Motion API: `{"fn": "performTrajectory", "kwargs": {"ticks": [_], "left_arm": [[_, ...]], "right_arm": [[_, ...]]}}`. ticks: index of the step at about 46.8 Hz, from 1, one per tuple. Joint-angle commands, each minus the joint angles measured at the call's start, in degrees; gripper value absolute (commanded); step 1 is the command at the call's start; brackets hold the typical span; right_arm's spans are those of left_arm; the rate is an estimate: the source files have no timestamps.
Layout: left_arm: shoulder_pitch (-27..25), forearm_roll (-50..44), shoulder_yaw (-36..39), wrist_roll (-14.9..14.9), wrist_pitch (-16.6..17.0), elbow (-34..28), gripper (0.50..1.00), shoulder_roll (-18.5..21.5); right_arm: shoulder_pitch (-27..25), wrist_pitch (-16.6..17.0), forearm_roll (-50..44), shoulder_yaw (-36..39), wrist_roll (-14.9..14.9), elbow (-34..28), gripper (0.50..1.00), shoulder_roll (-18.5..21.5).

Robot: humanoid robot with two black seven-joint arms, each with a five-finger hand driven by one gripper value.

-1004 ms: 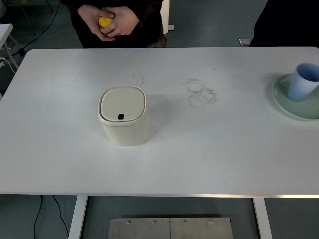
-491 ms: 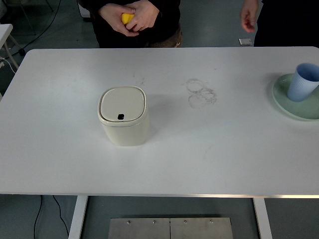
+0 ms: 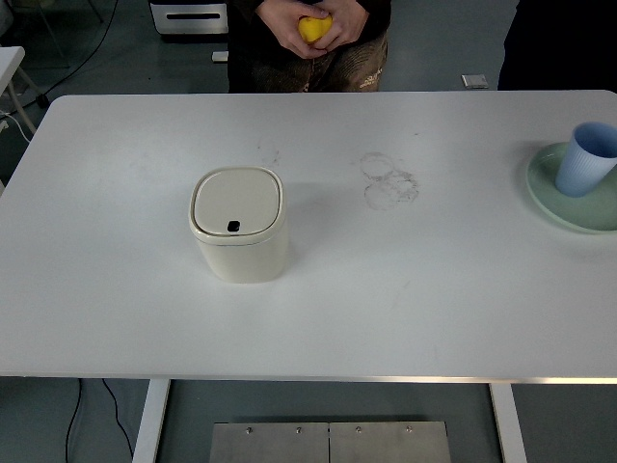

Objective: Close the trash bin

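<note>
Here neither robot hand shows, fingers unseen; the trash bin [image 3: 238,224] stands with its lid apparently down.

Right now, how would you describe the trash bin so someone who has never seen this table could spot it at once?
On the white table, look left of the middle, well away from the green plate and blue cup at the right edge. The trash bin stands there alone, a small cream box with rounded corners. Its flat lid is down and bears a small dark button near the front rim.
</note>
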Motion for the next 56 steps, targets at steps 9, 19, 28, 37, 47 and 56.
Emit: {"fn": "performTrajectory", "kwargs": {"ticks": [9, 19, 28, 37, 47, 56], "left_arm": [[0.7, 1.7, 0.2, -2.0, -0.2, 0.0, 1.0, -0.4], [0.0, 1.6, 0.1, -1.9, -0.5, 0.0, 1.0, -0.3], [-0.2, 1.3, 0.1, -1.9, -0.6, -0.2, 1.0, -0.8], [-0.2, 1.1, 0.1, -1.9, -0.6, -0.2, 1.0, -2.9], [-0.2, 0.9, 0.0, -1.9, -0.2, -0.1, 1.0, -5.3], [-0.2, 0.9, 0.1, -1.9, 0.2, -0.1, 1.0, -7.9]], "right_arm": [[0.0, 0.0, 0.0, 0.0, 0.0, 0.0, 0.991, 0.0], [0.0, 0.0, 0.0, 0.0, 0.1, 0.0, 0.991, 0.0], [0.0, 0.0, 0.0, 0.0, 0.0, 0.0, 0.991, 0.0], [0.0, 0.0, 0.0, 0.0, 0.0, 0.0, 0.991, 0.0], [0.0, 0.0, 0.0, 0.0, 0.0, 0.0, 0.991, 0.0], [-0.1, 0.0, 0.0, 0.0, 0.1, 0.0, 0.991, 0.0]]}}
